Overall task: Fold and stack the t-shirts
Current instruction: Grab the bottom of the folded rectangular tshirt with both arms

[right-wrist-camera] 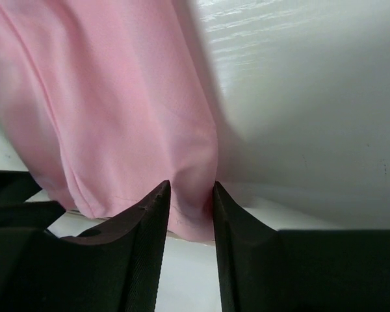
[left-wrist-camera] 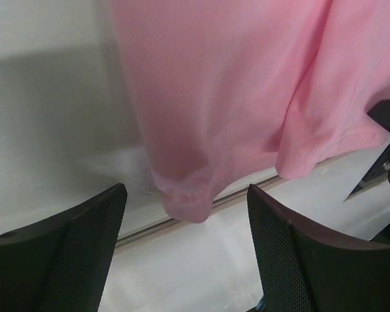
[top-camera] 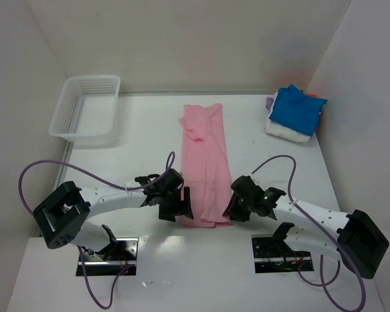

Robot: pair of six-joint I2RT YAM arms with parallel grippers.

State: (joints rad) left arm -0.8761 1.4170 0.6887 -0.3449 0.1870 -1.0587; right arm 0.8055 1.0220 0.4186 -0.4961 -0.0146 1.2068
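T-shirts in view number five, alongside one basket and two arms. At the far left of the worktop (top-camera: 149, 130) stands the single white mesh basket (top-camera: 60, 122), upright. In the middle lies one pink t-shirt (top-camera: 205, 162), folded into a long narrow strip running from far to near. At the far right corner is one stack of four: a blue t-shirt (top-camera: 298, 107) on top, a white t-shirt (top-camera: 286, 132) under it, an orange-red t-shirt showing at the right, and a lavender t-shirt (top-camera: 270, 102) showing only as a sliver at the stack's far left edge.

The left arm (top-camera: 110, 198) reaches low across the worktop from its base toward the strip's near left corner. The left claw (top-camera: 179, 208) is spread wide, its fingers (left-wrist-camera: 71, 247) on either side of that corner without touching it.

The right arm (top-camera: 312, 218) reaches in likewise from the right. The right claw (top-camera: 233, 207) sits at the near right corner, its fingers (right-wrist-camera: 143, 240) drawn close together and closing on the pink cloth's folded edge.
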